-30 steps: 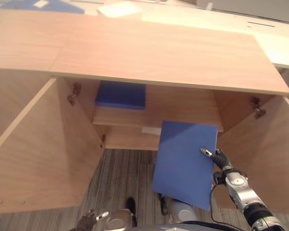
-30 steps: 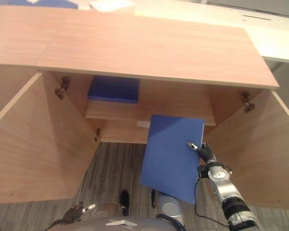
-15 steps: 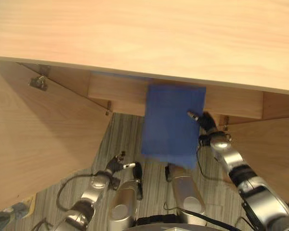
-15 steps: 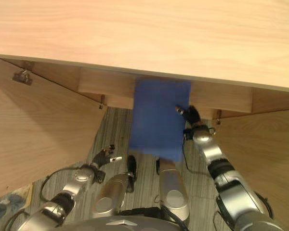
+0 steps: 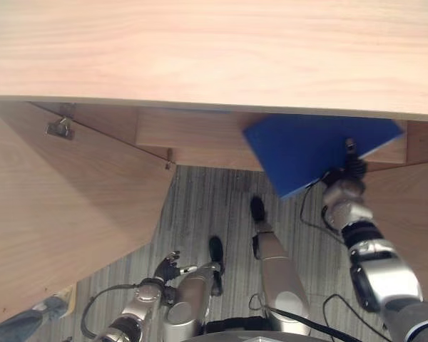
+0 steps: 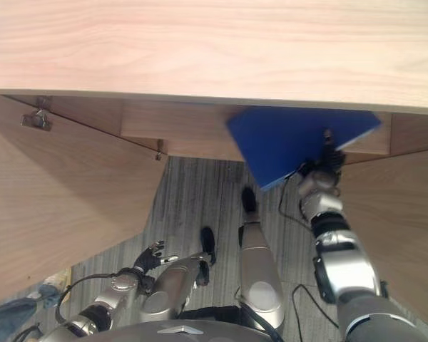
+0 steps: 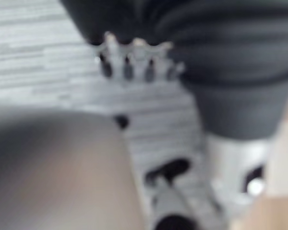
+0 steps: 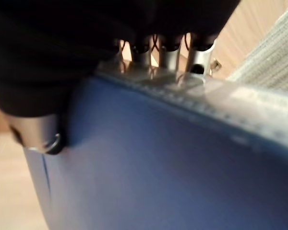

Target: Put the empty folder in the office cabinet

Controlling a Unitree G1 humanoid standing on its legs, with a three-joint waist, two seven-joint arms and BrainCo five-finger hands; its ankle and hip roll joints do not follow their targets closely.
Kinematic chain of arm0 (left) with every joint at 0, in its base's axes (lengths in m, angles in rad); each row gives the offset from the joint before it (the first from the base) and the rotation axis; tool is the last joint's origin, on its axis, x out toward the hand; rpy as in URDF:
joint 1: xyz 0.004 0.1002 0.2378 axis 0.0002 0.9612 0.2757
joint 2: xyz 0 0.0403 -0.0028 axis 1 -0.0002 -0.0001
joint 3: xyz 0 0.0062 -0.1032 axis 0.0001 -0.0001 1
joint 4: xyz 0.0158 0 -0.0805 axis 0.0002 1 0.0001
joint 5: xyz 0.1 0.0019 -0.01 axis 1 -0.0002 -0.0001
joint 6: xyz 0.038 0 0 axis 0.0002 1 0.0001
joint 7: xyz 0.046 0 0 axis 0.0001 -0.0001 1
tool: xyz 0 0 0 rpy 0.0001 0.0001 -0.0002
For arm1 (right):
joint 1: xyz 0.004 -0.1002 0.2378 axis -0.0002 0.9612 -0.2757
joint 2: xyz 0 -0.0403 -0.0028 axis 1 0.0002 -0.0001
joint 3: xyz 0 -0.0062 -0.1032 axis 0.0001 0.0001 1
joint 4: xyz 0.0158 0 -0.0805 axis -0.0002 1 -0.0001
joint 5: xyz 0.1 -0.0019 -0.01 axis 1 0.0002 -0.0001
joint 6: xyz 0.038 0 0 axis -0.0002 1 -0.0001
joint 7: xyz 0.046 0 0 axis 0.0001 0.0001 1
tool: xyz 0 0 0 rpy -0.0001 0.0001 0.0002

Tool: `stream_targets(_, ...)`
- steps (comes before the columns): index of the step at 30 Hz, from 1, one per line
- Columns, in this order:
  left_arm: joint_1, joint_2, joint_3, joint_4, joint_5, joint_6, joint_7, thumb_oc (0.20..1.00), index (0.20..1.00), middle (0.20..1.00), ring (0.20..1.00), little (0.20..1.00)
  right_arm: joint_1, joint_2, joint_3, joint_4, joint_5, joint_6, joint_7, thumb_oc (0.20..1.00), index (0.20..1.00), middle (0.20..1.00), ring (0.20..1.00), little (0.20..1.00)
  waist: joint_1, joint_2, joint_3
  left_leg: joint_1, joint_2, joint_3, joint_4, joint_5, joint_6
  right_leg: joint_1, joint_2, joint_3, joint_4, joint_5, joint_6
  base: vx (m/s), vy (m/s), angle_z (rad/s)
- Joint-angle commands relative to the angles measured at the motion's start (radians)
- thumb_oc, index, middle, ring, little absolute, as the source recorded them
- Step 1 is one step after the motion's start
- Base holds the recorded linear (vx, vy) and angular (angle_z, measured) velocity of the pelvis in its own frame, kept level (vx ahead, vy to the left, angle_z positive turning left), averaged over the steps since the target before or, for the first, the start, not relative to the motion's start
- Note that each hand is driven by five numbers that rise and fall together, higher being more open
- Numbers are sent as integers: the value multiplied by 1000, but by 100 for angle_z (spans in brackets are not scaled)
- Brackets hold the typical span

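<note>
Folder (image 5: pixel 310 149) is pinched by your right hand (image 5: pixel 344 187), thumb on its face and fingers (image 8: pixel 169 53) curled over its edge, and its far side already reaches under the cabinet (image 5: pixel 214 50) top, ahead of those fingers. It's a plain blue, flat, thin cover, held tilted; you must yet push it onto the shelf and let go. Your left hand (image 5: pixel 167 269) hangs low over the floor, fingers relaxed.

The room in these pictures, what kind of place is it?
Probably an office. A light wooden cabinet stands with its door swung open over grey striped carpet-like flooring, and the right hand holds a blue folder at the cabinet's opening. The left hand hangs low.
</note>
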Motion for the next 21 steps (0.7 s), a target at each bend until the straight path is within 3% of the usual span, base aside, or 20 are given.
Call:
stream_targets(1,103,-3,-47,-23,-40,-11,0,1000,1000,1000,1000,1000,-60,-80,-18,-3,69,3,-62,200,200,200,200,200,15,30,-69,46,14,29,71,-154,21,-113,-25,1,-51,64,81,64,37,0)
stream_targets(10,104,0,-46,-1,-91,-9,-33,1000,1000,1000,1000,1000,-177,-156,-23,94,254,28,-54,200,200,200,200,200,36,55,-65,51,24,16,52,-151,2,-157,-40,-14,-22,58,80,48,-13,1)
stream_targets(13,103,2,-47,-7,-97,-9,-40,1000,1000,1000,1000,1000,-220,-164,-23,104,371,6,-36,200,200,200,200,200,46,66,-54,49,32,12,51,-149,-5,-174,-42,-22,-4,47,77,61,-58,0)
stream_targets(14,101,5,-55,-10,-113,-13,-40,1000,1000,1000,1000,1000,-255,-165,-19,108,382,-56,-48,200,200,200,200,200,53,76,-47,47,41,7,54,-149,-10,-186,-39,-31,15,34,73,61,-60,3)
stream_targets(16,100,7,-59,-9,-129,-19,-46,1000,1000,1000,1000,1000,-282,-169,-15,106,393,-96,-89,200,200,200,200,200,56,78,-46,39,41,5,54,-140,-16,-201,-43,-36,25,33,70,83,-61,1)
stream_targets(17,103,5,-62,-12,-139,-16,-48,1000,1000,1000,1000,1000,-293,-174,-19,112,436,-73,-76,200,200,200,200,200,61,86,-46,40,48,2,57,-144,-18,-207,-41,-43,41,17,68,110,-75,0)
stream_targets(21,108,17,-66,-21,-141,-27,-64,1000,1000,1000,1000,1000,-335,-196,-6,135,426,-94,-128,200,200,200,200,200,75,99,-46,11,60,-22,70,-130,-28,-239,-24,-46,101,-29,45,80,-103,15)
